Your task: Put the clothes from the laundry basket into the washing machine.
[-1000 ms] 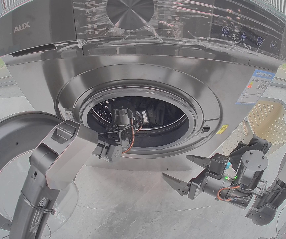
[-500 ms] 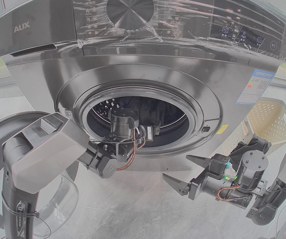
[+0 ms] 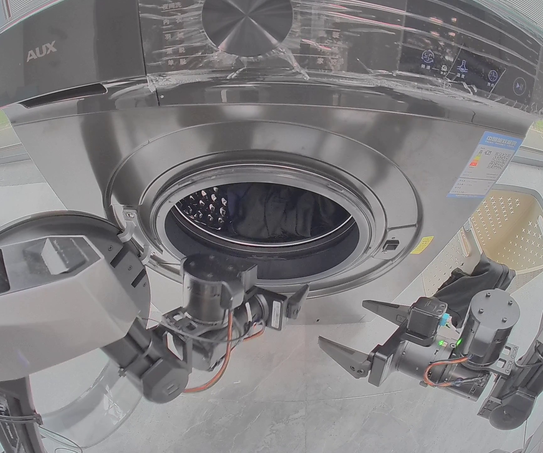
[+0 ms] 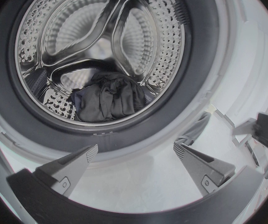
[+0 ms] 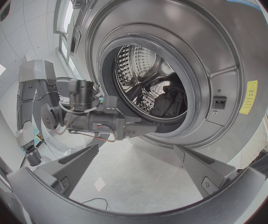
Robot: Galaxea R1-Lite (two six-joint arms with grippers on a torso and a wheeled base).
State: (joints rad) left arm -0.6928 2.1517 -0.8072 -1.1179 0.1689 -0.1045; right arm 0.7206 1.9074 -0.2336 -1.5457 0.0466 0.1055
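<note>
- Left pincer [image 4: 134, 146] released, empty, at 6 o'clock of the drum [image 4: 158, 47]; one dark garment [image 4: 109, 98] loaded.
- Right pincer [image 3: 345, 323] released; next likely: grasp clothes [image 3: 476, 281] from basket [image 3: 523, 221] at 3 o'clock.

The left arm [image 3: 51, 309] is bent sharply, its elbow housing low and close on the robot's left, with the forearm running inward to the left wrist [image 3: 211, 287], where an orange cable loops beneath the motor. The left gripper [image 3: 293, 300] points forward and toward the right, its 2 fingers [image 4: 75, 162] spread well apart and holding nothing. The right arm [image 3: 536, 360] comes in low from the robot's right, and the right wrist [image 3: 485, 322] is turned so the right gripper [image 3: 347, 325] aims toward the left. Its 2 fingers sit one above the other, splayed wide and empty. The 2 grippers are near each other but apart.
</note>
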